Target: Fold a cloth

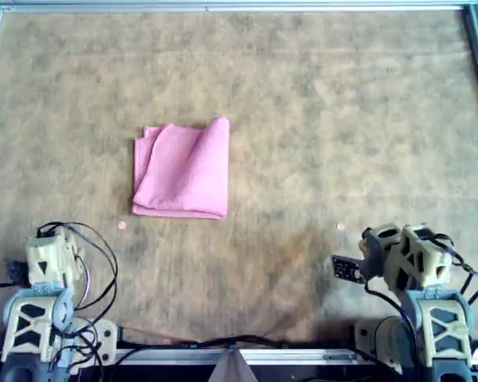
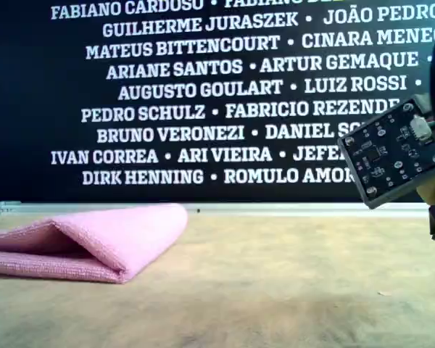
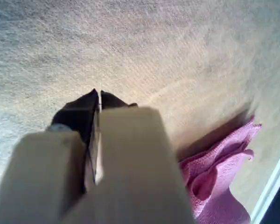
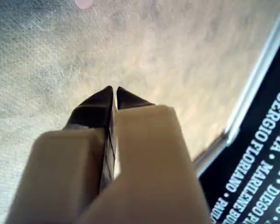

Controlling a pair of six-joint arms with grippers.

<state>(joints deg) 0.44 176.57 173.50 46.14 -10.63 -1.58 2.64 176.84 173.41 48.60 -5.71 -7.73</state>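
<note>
The pink cloth lies folded into a rough square, left of the table's middle in the overhead view. In the exterior view its layers are doubled over, with the fold at that view's right. My first gripper is shut and empty, hanging above bare table with the cloth off to one side. It is the arm at the overhead view's lower left. My second gripper is shut and empty, far from the cloth, at the overhead view's lower right.
The table is covered in tan felt with a metal rail round its edge. Two small pink dots mark the felt. A black banner with names stands behind the far rail. A circuit board on an arm shows at the exterior view's right.
</note>
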